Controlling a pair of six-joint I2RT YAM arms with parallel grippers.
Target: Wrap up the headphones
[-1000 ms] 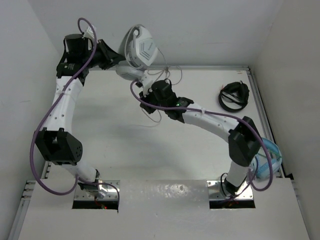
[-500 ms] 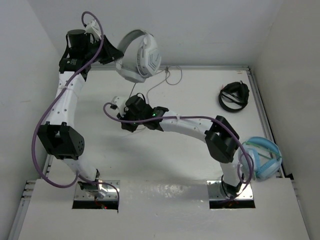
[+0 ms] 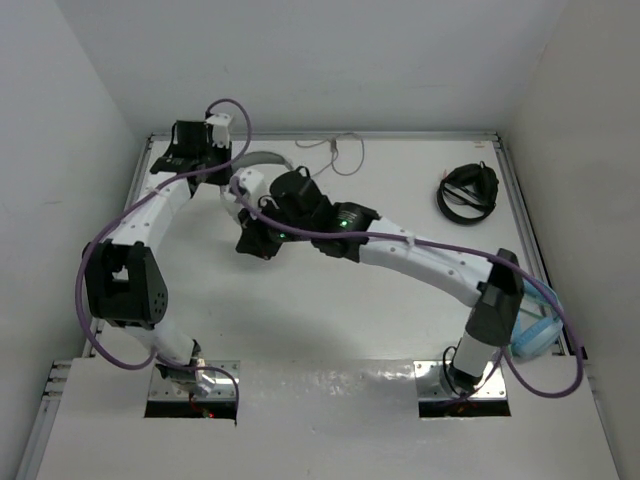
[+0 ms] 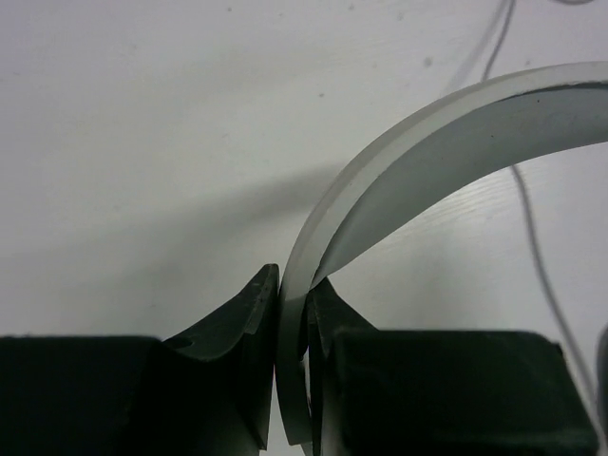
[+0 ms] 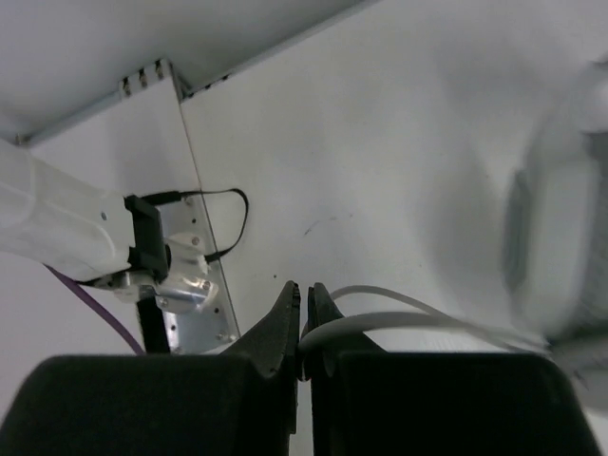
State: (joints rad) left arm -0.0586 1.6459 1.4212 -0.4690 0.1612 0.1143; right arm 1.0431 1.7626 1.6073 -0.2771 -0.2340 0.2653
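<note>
The white headphones (image 3: 265, 157) are held in the air over the back left of the table, mostly hidden under my right arm; only the headband arc and a bit of an earcup (image 3: 243, 185) show from above. My left gripper (image 3: 230, 165) is shut on the grey headband (image 4: 446, 123), which runs edge-on between its fingers (image 4: 293, 285). My right gripper (image 3: 248, 245) points toward the near left and is shut on the thin pale cable (image 5: 399, 318), which loops off to the right from the jaws (image 5: 304, 290). A blurred earcup (image 5: 560, 237) fills the right of the right wrist view.
Black headphones (image 3: 468, 192) lie at the back right. Light blue headphones (image 3: 535, 322) sit at the right edge beside my right arm's elbow. A loose stretch of cable (image 3: 335, 150) lies along the back wall. The left arm's base plate (image 5: 180, 285) shows in the right wrist view.
The left gripper has brought the headphones down from high against the back wall, but still holds them above the table. The right gripper, holding the cable, has swung back up beside them.
</note>
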